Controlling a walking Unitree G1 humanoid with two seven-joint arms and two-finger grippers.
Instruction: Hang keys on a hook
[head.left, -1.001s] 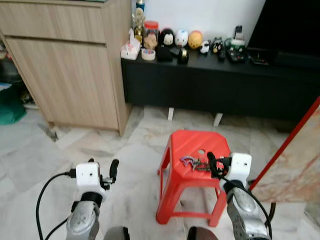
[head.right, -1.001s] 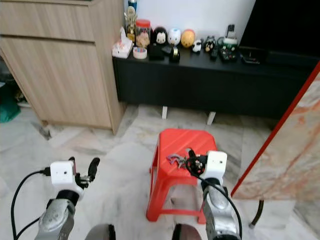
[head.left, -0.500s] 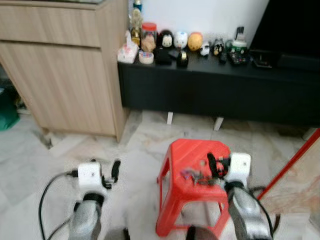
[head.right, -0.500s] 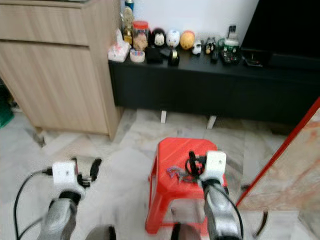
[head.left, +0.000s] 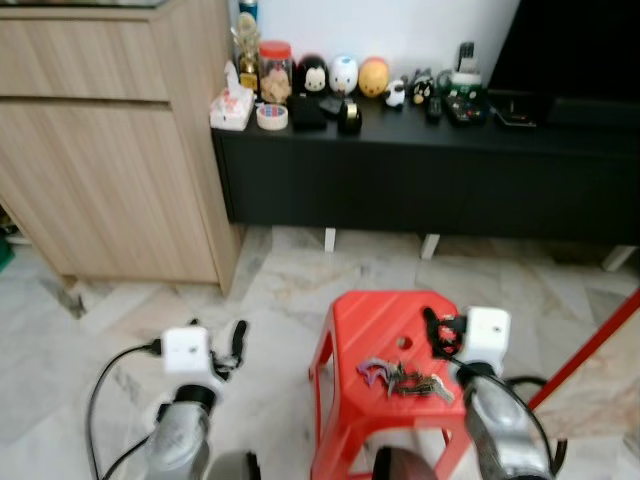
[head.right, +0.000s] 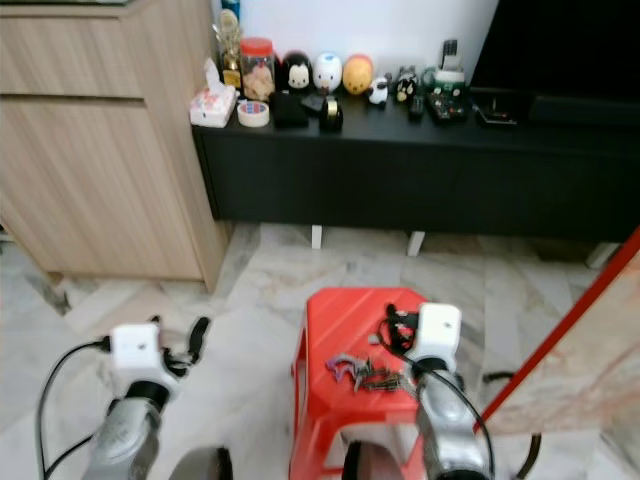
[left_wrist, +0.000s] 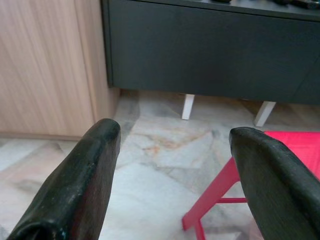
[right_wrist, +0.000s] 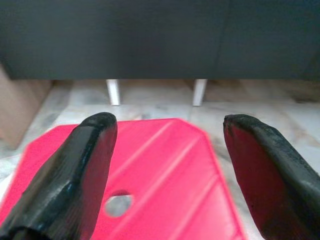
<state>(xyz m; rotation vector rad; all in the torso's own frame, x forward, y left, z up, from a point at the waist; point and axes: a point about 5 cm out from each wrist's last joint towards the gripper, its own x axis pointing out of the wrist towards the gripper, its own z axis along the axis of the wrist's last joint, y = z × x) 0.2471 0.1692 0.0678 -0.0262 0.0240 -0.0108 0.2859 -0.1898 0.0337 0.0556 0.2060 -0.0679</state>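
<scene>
Compared with one second ago, the camera view has shifted; the right gripper (head.left: 437, 333) now sits beyond the keys rather than over them.

Red plastic stool (head.left: 352, 330): landmark. Bunch of metal keys (head.left: 405, 378): lies on the stool's top, toward the robot.

Right gripper: fingers spread wide, empty. Draw it back over the keys, descend, then close.

Left gripper (head.left: 231, 342): left of the stool, open, empty.

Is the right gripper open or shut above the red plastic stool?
Open. The right gripper has its two black fingers wide apart, with the red plastic stool visible between them and nothing held.
</scene>
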